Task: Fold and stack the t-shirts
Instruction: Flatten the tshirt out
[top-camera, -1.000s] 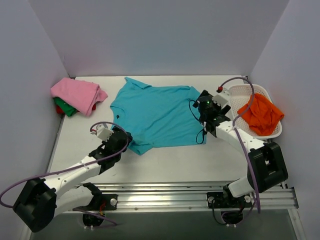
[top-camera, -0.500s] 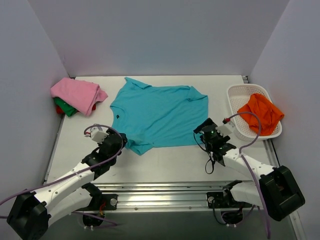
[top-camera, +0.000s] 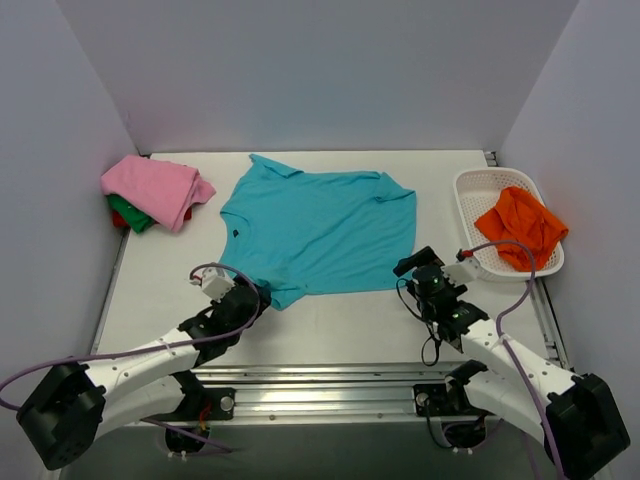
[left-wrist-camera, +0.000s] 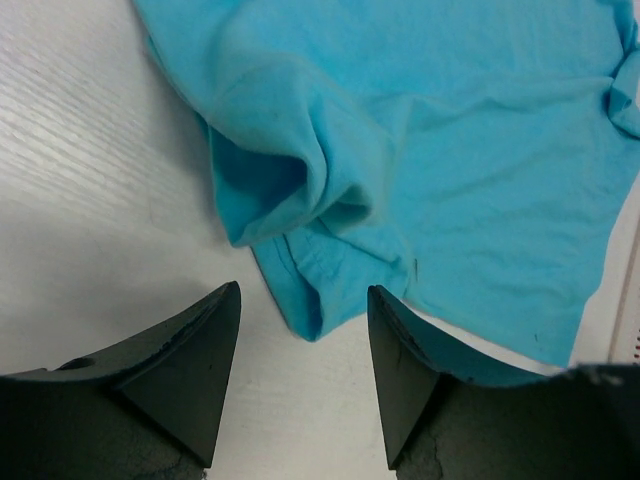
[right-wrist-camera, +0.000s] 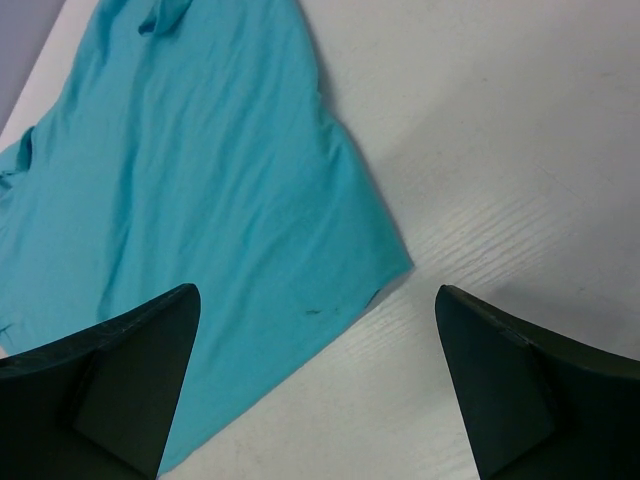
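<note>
Top view: teal t-shirt (top-camera: 320, 235) spread flat mid-table (top-camera: 330, 330); pink t-shirt (top-camera: 155, 190) folded on top of green (top-camera: 128, 213) at far left; orange t-shirt (top-camera: 520, 228) in white basket (top-camera: 480, 185) on the right. Left gripper (top-camera: 258, 296) at the teal shirt's near-left corner, right gripper (top-camera: 415, 265) just off the near-right corner

Left wrist: jaws apart, bunched sleeve of the teal shirt (left-wrist-camera: 420, 150) just ahead, not clamped

Right wrist: jaws wide apart, empty, teal hem corner (right-wrist-camera: 200, 180) lying flat ahead

hidden | green t-shirt (top-camera: 129, 213), red t-shirt (top-camera: 116, 218) | mostly under pink t-shirt (top-camera: 155, 187)
</note>
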